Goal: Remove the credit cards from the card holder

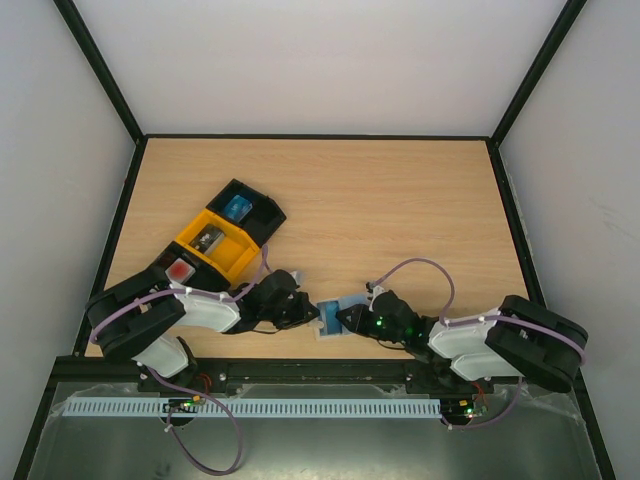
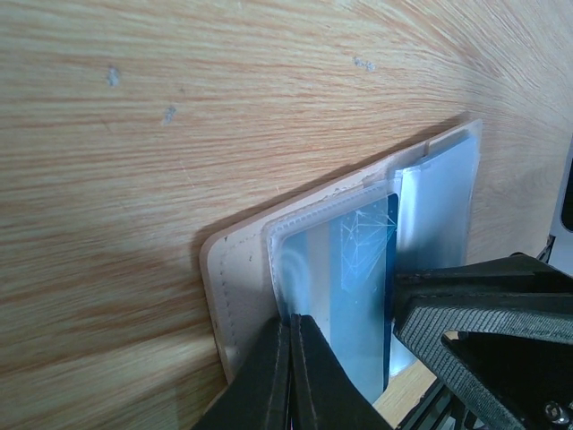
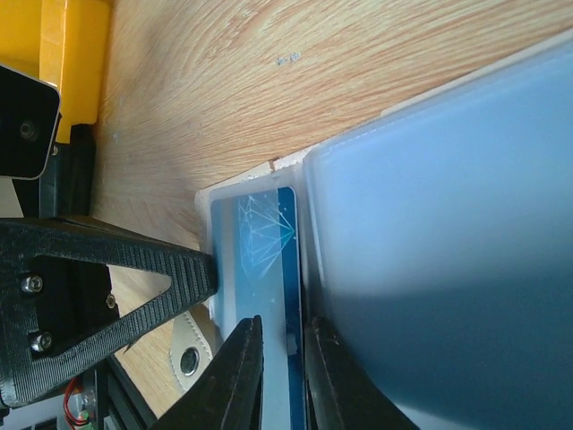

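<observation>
The card holder (image 2: 235, 269) lies open on the table (image 1: 400, 200), just in front of the two arm bases, and both grippers meet on it. Your left gripper (image 2: 291, 327) has its fingers pressed fully together, pinching the near edge of the clear sleeve (image 2: 304, 260) and so pinning the holder down. Your right gripper (image 3: 282, 327) stands narrow, with the right edge of a credit card (image 3: 264, 242) in the slim gap between its fingers. Whether the pads actually bite on that card cannot be told.

The card is blue with a white line pattern, and most of it is under the sleeve's plastic. A second sleeve page beside it is too hazy to show whether it is loaded.

Further out to the left, the black-and-yellow trays (image 1: 240, 262) hold a small red item (image 1: 180, 270) in the near compartment. It may be a card already removed, but that cannot be confirmed.

Judgement: extraction of the blue card is in hand and not complete. You have yet to draw it clear and set it down, then check any remaining pockets.
</observation>
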Robot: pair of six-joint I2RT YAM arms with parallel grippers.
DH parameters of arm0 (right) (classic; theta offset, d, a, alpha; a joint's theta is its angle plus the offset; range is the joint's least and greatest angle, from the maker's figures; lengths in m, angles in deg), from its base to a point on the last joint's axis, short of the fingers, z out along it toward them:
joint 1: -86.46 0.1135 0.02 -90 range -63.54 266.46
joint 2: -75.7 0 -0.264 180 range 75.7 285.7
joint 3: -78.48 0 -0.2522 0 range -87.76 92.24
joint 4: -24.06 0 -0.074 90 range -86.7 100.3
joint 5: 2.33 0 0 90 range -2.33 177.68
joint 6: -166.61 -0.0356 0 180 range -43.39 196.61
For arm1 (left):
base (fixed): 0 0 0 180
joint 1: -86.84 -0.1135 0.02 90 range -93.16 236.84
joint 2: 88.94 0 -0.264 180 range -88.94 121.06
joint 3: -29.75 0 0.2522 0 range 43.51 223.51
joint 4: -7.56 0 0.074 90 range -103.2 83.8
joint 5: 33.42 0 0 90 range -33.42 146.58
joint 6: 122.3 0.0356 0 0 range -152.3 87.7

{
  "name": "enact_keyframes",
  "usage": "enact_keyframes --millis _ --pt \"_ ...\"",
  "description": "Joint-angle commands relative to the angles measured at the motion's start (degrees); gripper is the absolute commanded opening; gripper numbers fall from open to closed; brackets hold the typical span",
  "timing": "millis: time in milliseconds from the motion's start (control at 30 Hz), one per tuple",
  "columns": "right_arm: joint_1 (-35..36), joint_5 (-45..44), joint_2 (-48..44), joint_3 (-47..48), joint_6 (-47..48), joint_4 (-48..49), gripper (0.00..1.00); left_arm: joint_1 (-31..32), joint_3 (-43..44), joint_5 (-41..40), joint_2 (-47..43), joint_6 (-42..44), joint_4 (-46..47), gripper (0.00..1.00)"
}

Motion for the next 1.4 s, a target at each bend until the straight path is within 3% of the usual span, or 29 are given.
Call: enact_keyframes --millis 0,167,633,900,1033,1167,1367 --pt "0.3 3.4 2.2 0.3 -0.6 8.6 0.14 -0.1 -1.9 -1.7 2.5 -0.3 -3.7 0.03" --pt "0.4 3.2 3.6 0.2 -0.9 9.7 0.02 -0.2 -1.9 -1.8 2.3 -0.4 -3.8 0.03" --pt "0.2 -1.0 -2.5 -2.6 2.1 2.7 0.02 -1.5 -2.9 -2.7 -0.1 0.4 -5.8 0.18" --pt "0.2 -2.6 -5.9 -3.3 2.4 -0.7 0.02 -1.8 -2.6 -2.9 -0.9 0.8 -6.8 0.19" --pt "0.2 -2.3 -7.1 -3.0 2.3 -2.0 0.02 -1.9 -1.0 -2.4 -2.6 1.4 -8.2 0.29" --pt "0.2 -1.0 -7.2 -2.0 2.6 -3.8 0.13 -1.5 0.0 -0.8 -6.0 0.3 -7.1 0.30" --pt "0.2 -0.3 -5.8 -1.7 2.8 -2.7 0.15 -0.4 -0.2 -0.5 -4.8 -1.5 -4.6 0.31"
